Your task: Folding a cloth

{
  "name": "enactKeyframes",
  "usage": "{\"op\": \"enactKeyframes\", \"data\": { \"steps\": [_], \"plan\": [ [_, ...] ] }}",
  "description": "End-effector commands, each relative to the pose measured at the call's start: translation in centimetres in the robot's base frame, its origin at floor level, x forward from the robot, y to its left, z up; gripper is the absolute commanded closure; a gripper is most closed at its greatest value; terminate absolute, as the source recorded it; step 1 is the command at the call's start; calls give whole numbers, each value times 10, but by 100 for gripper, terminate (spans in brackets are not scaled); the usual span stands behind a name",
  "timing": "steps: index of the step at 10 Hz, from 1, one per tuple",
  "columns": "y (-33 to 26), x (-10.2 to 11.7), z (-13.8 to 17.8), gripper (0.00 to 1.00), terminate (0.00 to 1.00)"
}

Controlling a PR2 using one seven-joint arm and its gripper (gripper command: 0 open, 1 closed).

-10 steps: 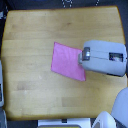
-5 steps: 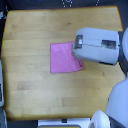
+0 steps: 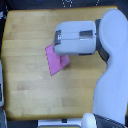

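The pink-magenta cloth (image 3: 56, 64) is partly lifted and folded near the middle of the wooden table (image 3: 27, 90). Its lower-left part shows as a pointed shape. Its upper-right part is hidden under my arm. My gripper (image 3: 60, 41) is the grey-white block reaching in from the exterior view's right, directly over the cloth's upper edge. Its fingers are not distinguishable from above, so I cannot tell whether it is open, shut, or holding the cloth.
The robot's large white body (image 3: 112, 75) fills the exterior view's right side. A white object (image 3: 2, 87) stands off the table's left edge. Dark items (image 3: 67, 3) lie beyond the far edge.
The gripper has moved toward the exterior view's left and upward, from beside the cloth to over it. It now covers the cloth's upper-right part, and less of the cloth shows.
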Motion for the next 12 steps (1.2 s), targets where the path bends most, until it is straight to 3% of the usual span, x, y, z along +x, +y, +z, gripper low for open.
{"op": "enactKeyframes", "data": {
  "steps": [1,3,9,10,12],
  "plan": [
    [138,1,-8,100,0],
    [163,-2,-21,100,0],
    [149,-13,-43,100,0],
    [151,-14,-45,0,0],
    [151,-13,-46,0,0]
  ]
}}
